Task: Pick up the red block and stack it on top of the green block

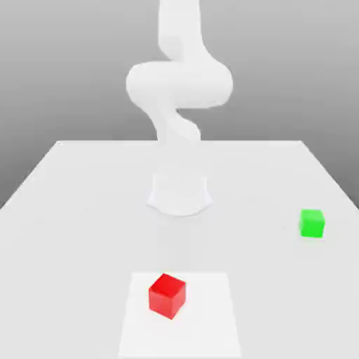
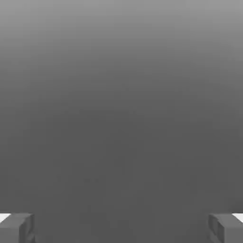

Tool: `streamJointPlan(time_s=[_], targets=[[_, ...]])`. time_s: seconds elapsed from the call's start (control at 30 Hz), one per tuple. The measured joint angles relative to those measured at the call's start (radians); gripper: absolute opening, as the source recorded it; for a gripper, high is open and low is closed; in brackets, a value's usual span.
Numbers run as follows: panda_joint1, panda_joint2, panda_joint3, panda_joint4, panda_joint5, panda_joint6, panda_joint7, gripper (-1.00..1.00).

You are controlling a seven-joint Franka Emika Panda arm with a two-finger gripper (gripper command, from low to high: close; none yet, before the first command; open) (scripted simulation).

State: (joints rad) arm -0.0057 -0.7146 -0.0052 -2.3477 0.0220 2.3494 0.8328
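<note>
On the white table (image 1: 84, 189), the red block (image 1: 167, 295) sits apparently well apart from the wide-open, empty hand (image 2: 121, 228).

My arm is a plain, glossy white column (image 1: 179, 84) with no markings, pale against a backdrop that shades from light grey at the top to darker grey lower down. The flat tabletop (image 1: 70, 203) beneath it is a very light grey, almost white, and carries a brighter white rectangular patch (image 1: 210, 322) near the front. On that patch sits the small solid red cube (image 1: 167, 295), uniform in colour, its top face brighter than its shaded sides. Towards the exterior view's right lies the small solid green cube (image 1: 312, 223), likewise plain. My two dark grey fingertip pads (image 2: 16, 228) show white edges against a smooth grey gradient.
</note>
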Motion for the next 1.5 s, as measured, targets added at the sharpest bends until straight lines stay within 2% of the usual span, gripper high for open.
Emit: streamJointPlan(time_s=[0.37,0.5,0.63,0.87,0.9,1.13,1.33,1.5], targets=[[-0.036,0.414,0.018,-0.223,0.067,0.236,0.185,0.0],[-0.052,0.558,0.03,-0.303,0.053,0.32,0.278,0.0],[-0.068,0.701,0.027,-0.382,-0.002,0.406,0.399,0.0],[-0.056,0.953,0.009,-0.373,-0.028,0.61,0.441,0.0],[-0.056,0.972,0.009,-0.371,-0.028,0.627,0.441,-1.0],[-0.057,0.968,0.009,-0.372,-0.032,0.625,0.444,-1.0],[-0.058,0.775,0.013,-0.4,-0.026,0.459,0.439,-1.0],[0.12,0.698,0.105,-0.423,0.048,0.409,0.271,-1.0]])
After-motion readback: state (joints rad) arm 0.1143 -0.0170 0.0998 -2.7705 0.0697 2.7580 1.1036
